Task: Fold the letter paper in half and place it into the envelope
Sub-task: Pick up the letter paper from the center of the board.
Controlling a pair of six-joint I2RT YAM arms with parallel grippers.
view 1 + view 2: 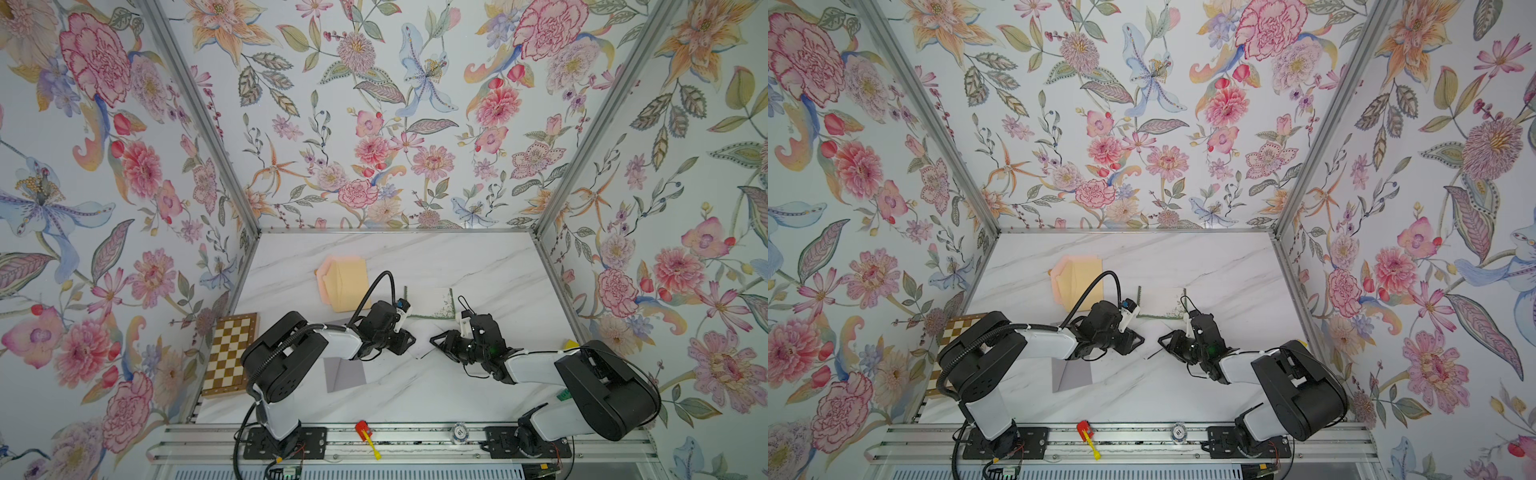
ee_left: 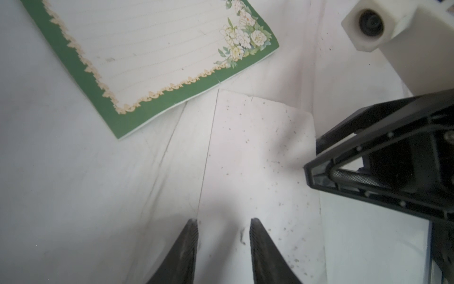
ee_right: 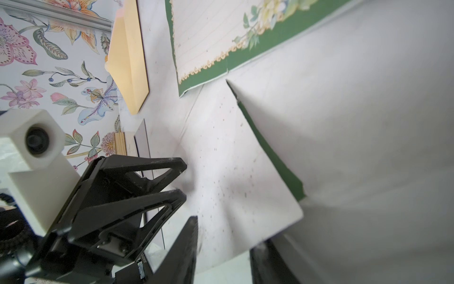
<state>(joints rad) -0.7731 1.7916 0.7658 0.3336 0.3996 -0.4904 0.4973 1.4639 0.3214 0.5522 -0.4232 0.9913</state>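
Note:
The letter paper (image 1: 432, 305) has a green border and lined face, and lies mid-table in both top views (image 1: 1163, 307). Its near part is turned up, showing the speckled white back (image 2: 258, 159) (image 3: 233, 159). My left gripper (image 2: 224, 221) hovers over that white flap's edge, fingers apart and gripping nothing. Facing it, my right gripper (image 3: 226, 233) stands open, with the flap's corner lying between its fingers and over one of them. The two grippers nearly meet tip to tip (image 1: 409, 343) (image 1: 436, 338). Behind the left arm lies the peach envelope (image 1: 343, 286) (image 3: 127, 61), flap open.
A grey flat sheet (image 1: 345, 374) lies under the left arm. A chessboard (image 1: 228, 357) sits by the left wall. A red-and-yellow tool (image 1: 365, 432) and a small round object (image 1: 458, 432) rest on the front rail. Walls enclose three sides.

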